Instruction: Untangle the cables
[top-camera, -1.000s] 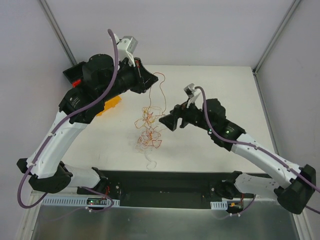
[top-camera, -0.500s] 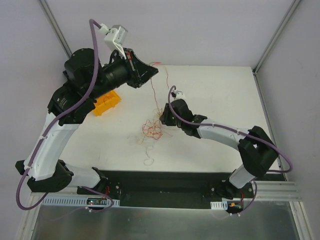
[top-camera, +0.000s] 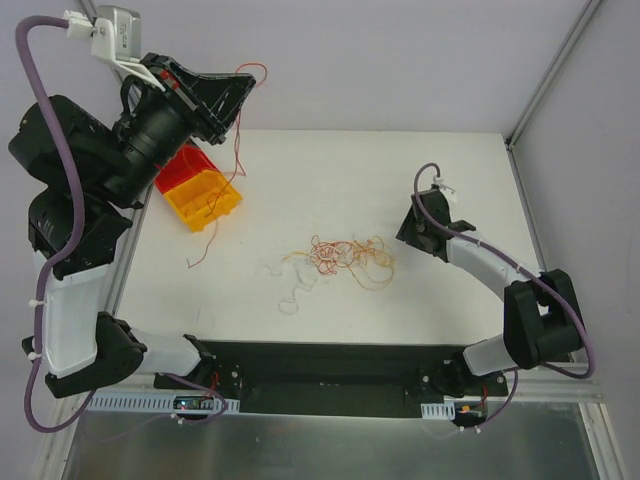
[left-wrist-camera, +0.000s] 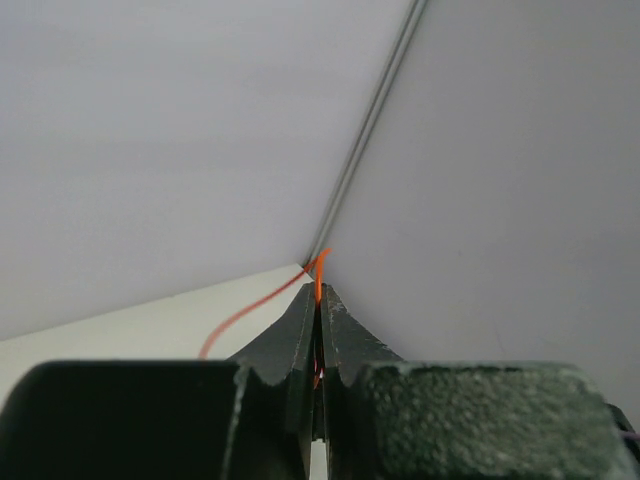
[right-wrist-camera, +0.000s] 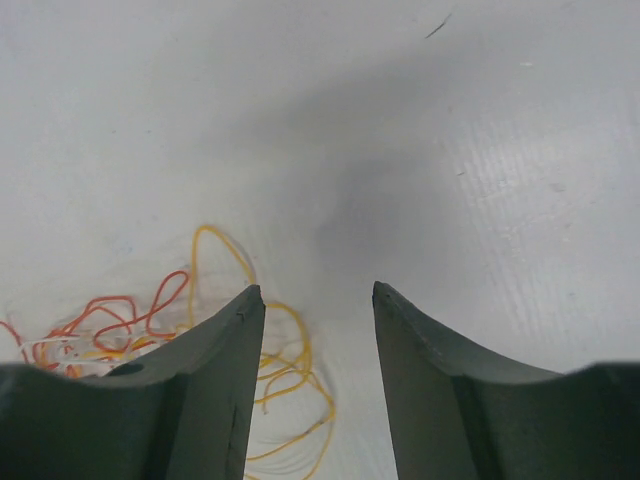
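Note:
The cables (top-camera: 345, 255) lie as a loose tangle of orange, red and yellow strands mid-table, with a white strand (top-camera: 290, 297) trailing off its near left. My left gripper (top-camera: 240, 85) is raised high at the back left. It is shut on one orange-red cable (top-camera: 236, 150), which hangs down past the bins to the table. In the left wrist view that cable (left-wrist-camera: 250, 312) comes out of the shut left gripper (left-wrist-camera: 320, 288). My right gripper (top-camera: 408, 232) sits low, just right of the tangle. It is open and holds nothing (right-wrist-camera: 315, 290), and yellow loops (right-wrist-camera: 285, 375) lie beside its left finger.
A red bin and a yellow bin (top-camera: 205, 195) stand together at the back left of the table, under the raised left arm. Pale walls close in the back and both sides. The black base rail (top-camera: 320, 375) runs along the near edge.
My left arm has swung up and to the left, drawing one orange-red cable out of the tangle. My right arm has pulled back to the right, and the tangle now lies spread further right.

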